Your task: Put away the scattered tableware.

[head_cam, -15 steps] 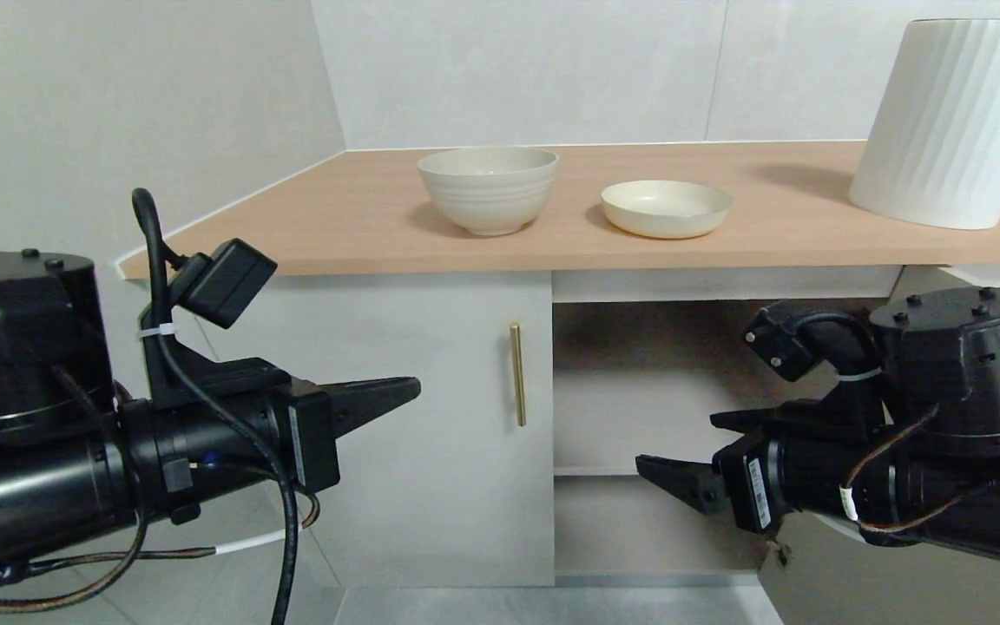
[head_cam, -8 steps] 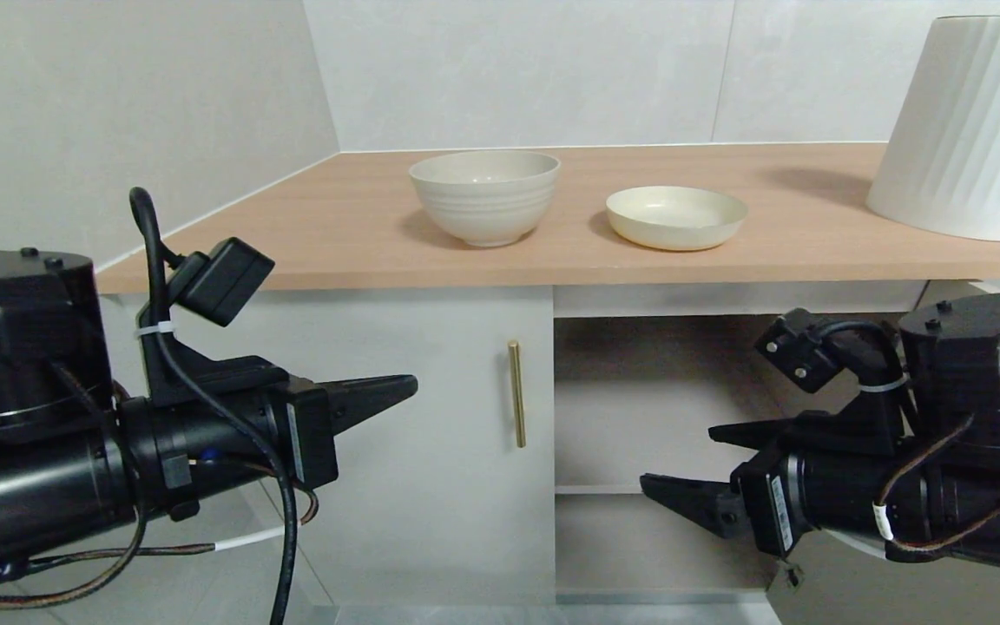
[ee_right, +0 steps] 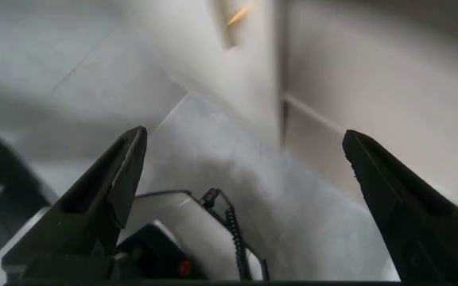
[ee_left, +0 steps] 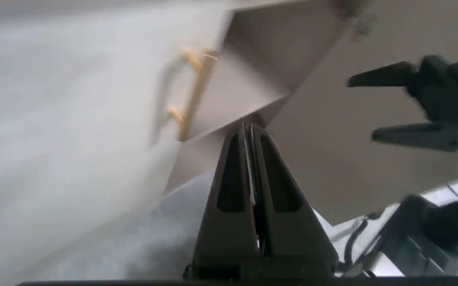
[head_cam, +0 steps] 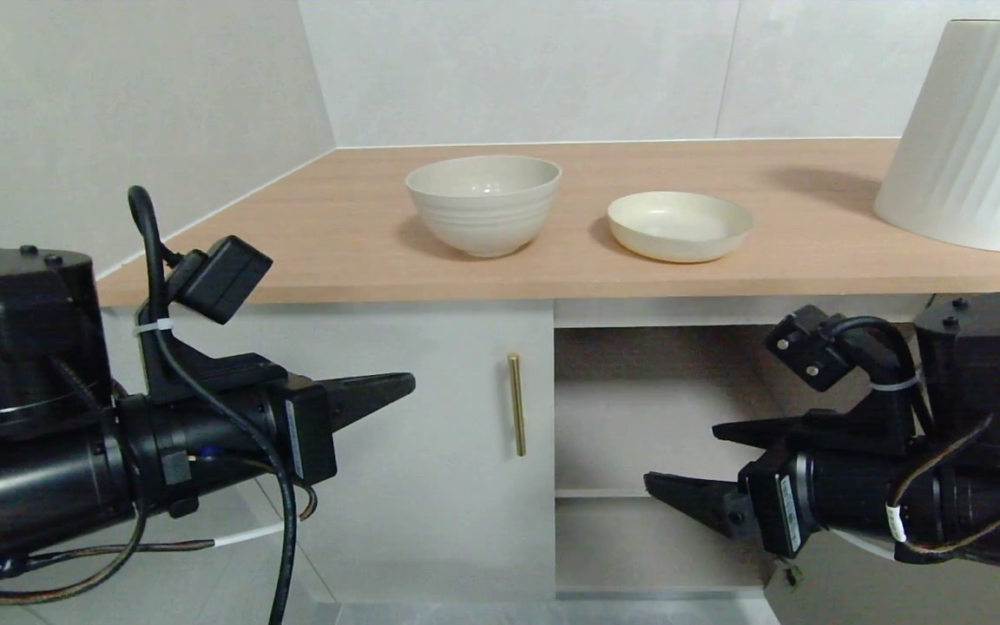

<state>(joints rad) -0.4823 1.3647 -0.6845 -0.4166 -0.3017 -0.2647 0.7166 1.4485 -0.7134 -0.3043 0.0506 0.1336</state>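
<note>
Midway along the wooden worktop's (head_cam: 335,227) front edge sit a ribbed cream bowl (head_cam: 483,205) and shallow cream dish (head_cam: 680,226). Left gripper (head_cam: 406,384) clenched empty; right gripper (head_cam: 682,457) splayed.

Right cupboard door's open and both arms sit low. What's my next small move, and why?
Probably lift the right gripper toward the shallow dish: its jaws stand open, the dish lies on the counter on that arm's side, above the open compartment. The left gripper is shut.

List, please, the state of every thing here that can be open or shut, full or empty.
bowl: upright, empty.
shallow dish: upright, empty.
left cabinet door: shut.
right cabinet compartment: open.
left claw: shut, holding nothing.
right claw: open, holding nothing.
</note>
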